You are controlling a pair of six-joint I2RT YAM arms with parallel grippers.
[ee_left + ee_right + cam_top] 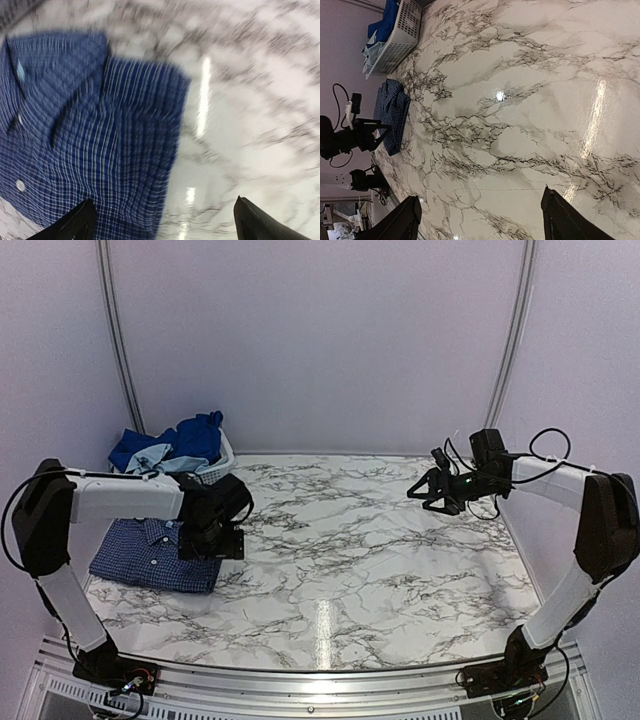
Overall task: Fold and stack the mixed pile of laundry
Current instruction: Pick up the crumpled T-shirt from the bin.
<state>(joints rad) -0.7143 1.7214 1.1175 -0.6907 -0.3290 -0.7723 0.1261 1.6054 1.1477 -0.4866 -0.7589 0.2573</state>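
A navy small-check button-up shirt (150,555) lies folded flat at the table's left side; it also shows in the left wrist view (90,135) and the right wrist view (392,112). My left gripper (222,540) hovers over the shirt's right edge, open and empty; in its own view (162,222) the jaws are wide apart. Royal blue clothes (190,438) and a pale blue T-shirt (160,458) lie heaped in the white basket (222,465). My right gripper (432,492) is open and empty above the table's far right; in its own view (480,220) it faces bare marble.
The white slatted basket (402,35) stands at the back left against the wall. The marble table (360,550) spreads between the arms. Straight metal rails rise at the back corners. Cables hang by the right arm.
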